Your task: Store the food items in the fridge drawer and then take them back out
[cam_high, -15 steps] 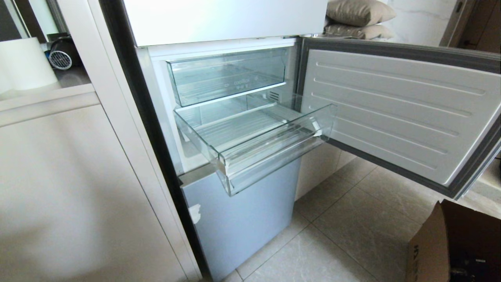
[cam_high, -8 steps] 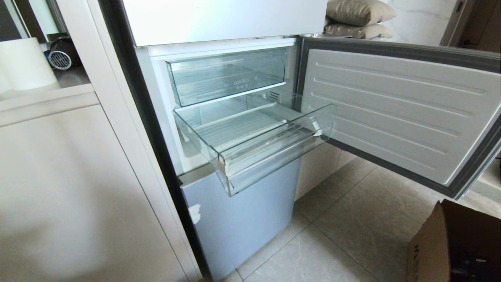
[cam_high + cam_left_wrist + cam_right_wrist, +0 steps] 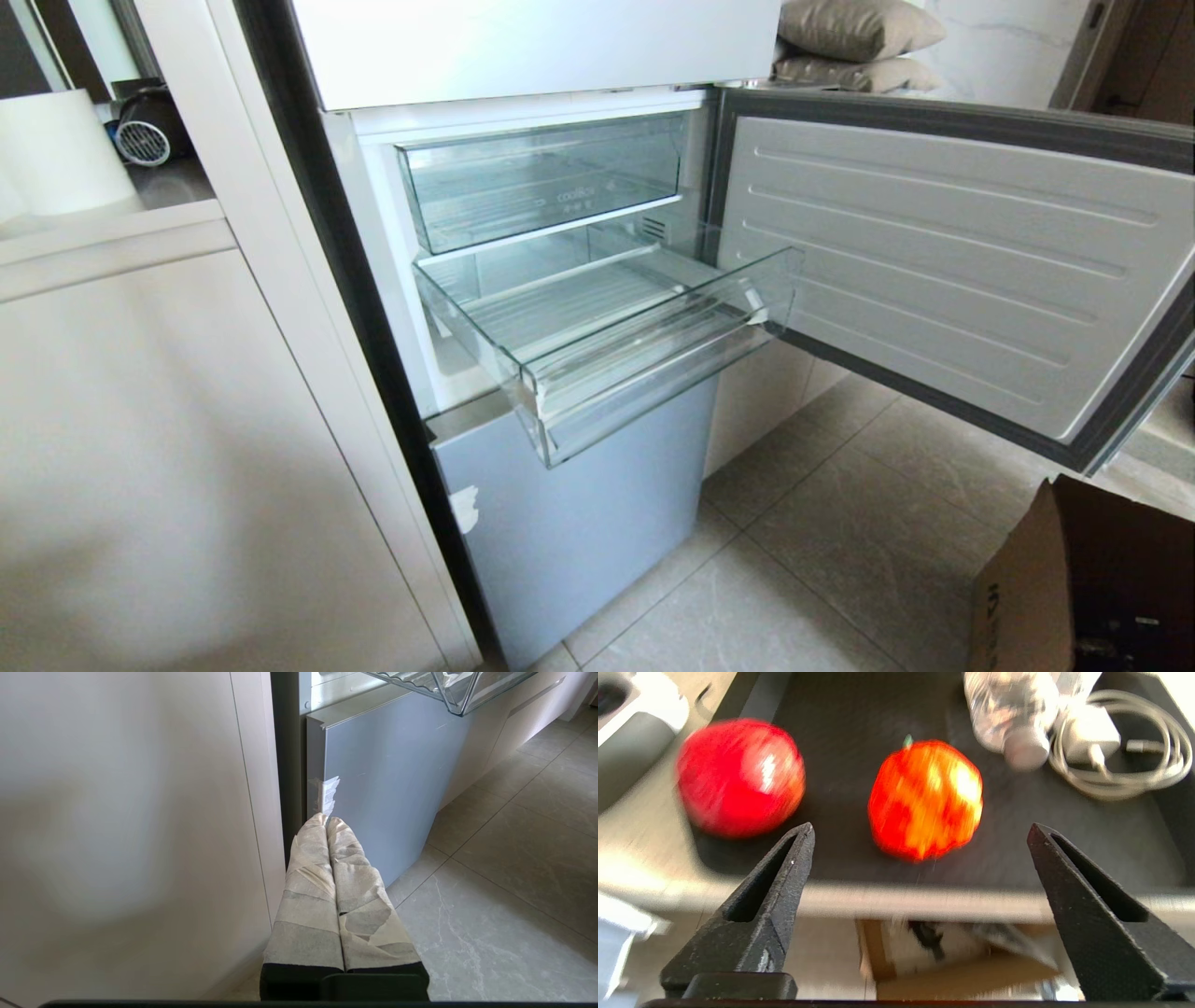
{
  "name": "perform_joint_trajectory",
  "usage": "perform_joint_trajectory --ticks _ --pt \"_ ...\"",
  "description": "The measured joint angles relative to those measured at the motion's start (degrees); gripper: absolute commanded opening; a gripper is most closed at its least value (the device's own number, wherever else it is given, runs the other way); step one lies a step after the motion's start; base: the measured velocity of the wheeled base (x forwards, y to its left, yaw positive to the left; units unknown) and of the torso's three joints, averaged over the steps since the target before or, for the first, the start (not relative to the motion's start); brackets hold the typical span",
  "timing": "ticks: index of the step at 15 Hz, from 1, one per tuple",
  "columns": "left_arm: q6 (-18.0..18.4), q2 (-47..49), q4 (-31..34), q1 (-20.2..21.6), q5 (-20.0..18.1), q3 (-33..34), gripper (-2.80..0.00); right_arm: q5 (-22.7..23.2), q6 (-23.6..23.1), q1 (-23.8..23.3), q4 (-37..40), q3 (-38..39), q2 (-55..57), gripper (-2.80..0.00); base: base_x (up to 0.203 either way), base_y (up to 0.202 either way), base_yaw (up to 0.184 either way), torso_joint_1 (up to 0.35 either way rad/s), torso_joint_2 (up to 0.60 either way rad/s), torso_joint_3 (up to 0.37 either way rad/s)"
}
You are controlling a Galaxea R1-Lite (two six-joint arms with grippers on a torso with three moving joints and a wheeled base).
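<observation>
Head view is evenly daylit; glare is seen on the closed upper fridge door (image 3: 943, 261), a soft shadow on the cabinet (image 3: 168, 485), bending of lines at the edges. Right wrist view is motion-blurred w/ highlights on the red balls (image 3: 924, 798). Left wrist view is sharp.

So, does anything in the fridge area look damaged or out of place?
One thing: torn, crumpled tape sticks to the left edge of the grey lower door. The pulled-out fridge drawer sits level.
</observation>
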Motion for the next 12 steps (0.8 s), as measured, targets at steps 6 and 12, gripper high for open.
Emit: perform_joint_trajectory --ticks 6,12 --pt "-0.01 0.0 -0.01 0.0 -0.04 0.0 -2.8 1.36 0.82 -0.06 -7.17 -6.67 9.54 0.0 0.0 0.0 0.0 0.0 0.0 0.0" --pt "-0.01 0.0 -0.01 0.0 -0.01 0.0 -2.8 2.16 1.1 0.13 -7.28 -9.77 15.36 0.0 0.0 0.0 0.0 0.0 0.0 0.0"
